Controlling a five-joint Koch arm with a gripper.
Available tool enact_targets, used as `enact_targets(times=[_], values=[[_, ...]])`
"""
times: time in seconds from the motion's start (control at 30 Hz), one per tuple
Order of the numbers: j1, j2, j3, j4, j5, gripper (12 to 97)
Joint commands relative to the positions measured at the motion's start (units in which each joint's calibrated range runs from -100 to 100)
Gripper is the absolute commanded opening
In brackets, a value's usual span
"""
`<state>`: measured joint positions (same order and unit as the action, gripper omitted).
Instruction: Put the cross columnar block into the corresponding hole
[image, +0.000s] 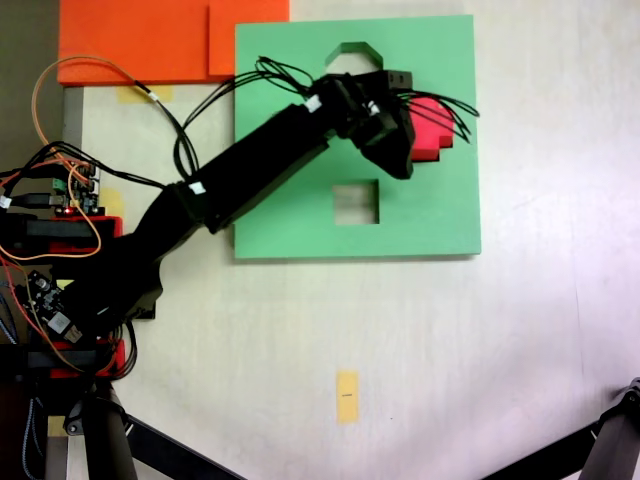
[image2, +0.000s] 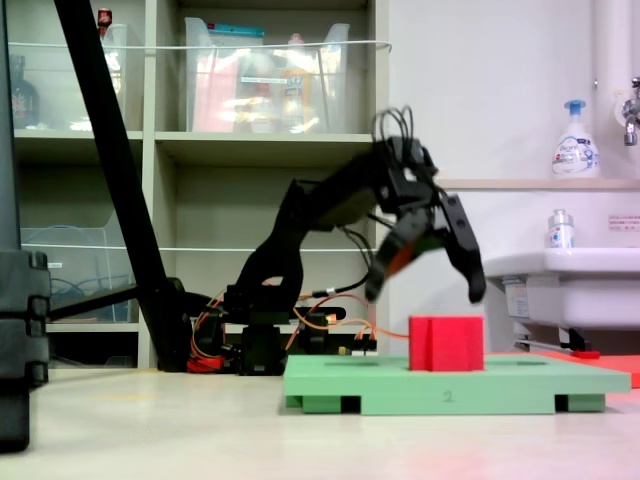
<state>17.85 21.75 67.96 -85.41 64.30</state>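
Note:
The red cross columnar block (image: 436, 128) (image2: 447, 343) stands upright on the right part of the green foam board (image: 440, 215) (image2: 520, 385). The corresponding hole is hidden beneath the block and the arm; how deep the block sits cannot be told. My gripper (image: 405, 135) (image2: 425, 290) hangs open just above the block, jaws spread wide and pointing down, with nothing between them. One fingertip (image2: 475, 290) hovers over the block's right edge, apart from it.
The board also has an octagonal cutout (image: 350, 52) at its far edge and a square cutout (image: 355, 203) near its middle. An orange foam sheet (image: 140, 40) lies at the upper left. The arm's base and wiring (image: 60, 200) sit at the left. A yellow tape mark (image: 347, 396) is on the table.

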Motion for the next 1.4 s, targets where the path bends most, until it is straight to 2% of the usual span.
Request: enact_targets(times=[0.0, 0.13, 0.23, 0.33, 0.53, 0.6, 0.67, 0.83, 0.97, 1.1, 1.2, 1.3, 1.37], values=[[0.1, -14.2, 2.7, -6.0, -3.0, 71.5], [-0.7, -33.3, 2.7, -14.6, -11.1, 71.7], [-3.9, -49.0, 2.5, -14.6, -19.0, 71.7], [-6.7, -60.7, 2.3, -14.6, -31.2, 71.4], [-10.6, -78.6, -4.7, -14.6, -37.1, 70.9], [-13.5, -83.8, -12.0, -14.6, -39.5, 70.7], [-15.6, -90.5, -23.0, -14.4, -39.7, 65.6], [-17.4, -121.5, -73.2, 22.3, -43.5, 59.2], [-16.8, -121.8, -103.8, 43.5, -45.9, 59.2], [-17.0, -121.8, -125.3, 55.1, -46.8, 59.2], [-17.0, -121.8, -146.4, 77.3, -50.5, 59.1], [-17.0, -121.8, -168.0, 108.9, -56.5, 50.3], [-16.8, -121.8, -168.0, 110.6, -57.9, 49.9]])
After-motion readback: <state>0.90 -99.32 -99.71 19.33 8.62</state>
